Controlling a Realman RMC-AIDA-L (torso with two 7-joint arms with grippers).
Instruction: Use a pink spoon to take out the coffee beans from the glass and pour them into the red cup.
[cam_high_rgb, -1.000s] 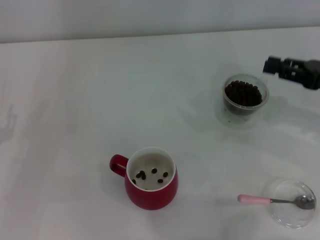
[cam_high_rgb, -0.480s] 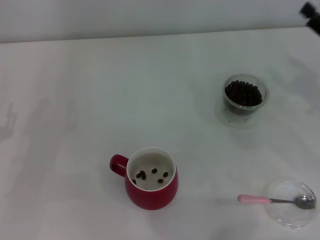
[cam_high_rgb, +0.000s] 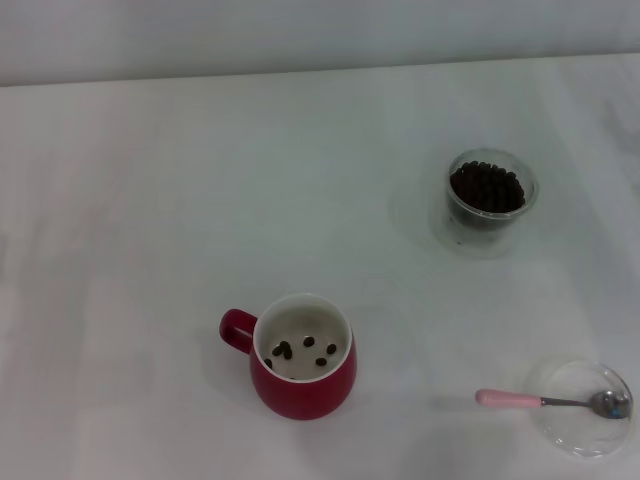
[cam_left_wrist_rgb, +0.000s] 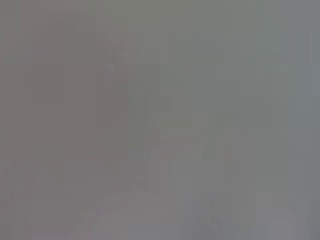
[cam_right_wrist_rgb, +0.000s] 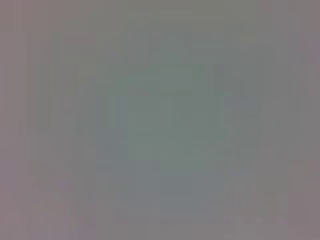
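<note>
In the head view the red cup (cam_high_rgb: 303, 357) stands near the front, a little left of centre, its loop handle pointing left; several coffee beans (cam_high_rgb: 300, 350) lie on its cream inside. The glass (cam_high_rgb: 489, 199), filled with dark coffee beans (cam_high_rgb: 486, 187), stands at the back right. The pink spoon (cam_high_rgb: 550, 401) lies at the front right, its metal bowl resting in a shallow clear dish and its pink handle pointing left onto the table. Neither gripper shows in any view; both wrist views are a blank grey.
A flat clear round dish (cam_high_rgb: 578, 432) sits at the front right corner under the spoon's bowl. The white table (cam_high_rgb: 150, 220) meets a pale wall at the back.
My right gripper, seen beside the glass a second ago, has drawn away to the right and left the head view. Cup, glass and spoon have not moved.
</note>
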